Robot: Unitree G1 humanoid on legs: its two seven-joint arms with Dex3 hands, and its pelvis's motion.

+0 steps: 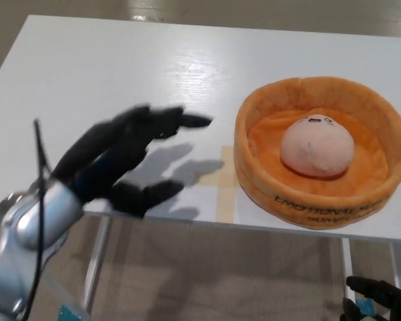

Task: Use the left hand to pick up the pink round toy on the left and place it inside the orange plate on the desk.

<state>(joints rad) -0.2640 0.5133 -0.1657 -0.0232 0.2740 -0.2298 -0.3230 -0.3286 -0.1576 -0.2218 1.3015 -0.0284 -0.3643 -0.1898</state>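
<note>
The black left hand (123,167), with 1 thumb and several fingers, hangs over the front left part of the white rectangular desk (120,73). Its fingers are spread apart and hold nothing. The fingers (167,120) point toward picture right, and the thumb (147,195) sits lower, at the desk's front edge. The hand is slightly blurred. Its silver forearm (27,234) enters from the lower left corner, with a thin black cable (39,160) running along it. The hand casts a shadow on the desk surface just to its right.

The pink round plush toy (318,146) lies inside the orange soft fabric plate (307,200), resting on the plate's padded floor near the centre. A small face marking shows on the toy's upper side. The plate has a thick raised rim and dark lettering on its front wall; the lettering is too small to read in full. The plate stands on the right part of the desk, close to the front edge, well apart from the left hand.

A strip of pale tape (226,190) lies on the desk between the hand and the plate.

The right hand (381,301) shows only partly at the lower right corner, below the desk edge; its finger position cannot be determined.
</note>
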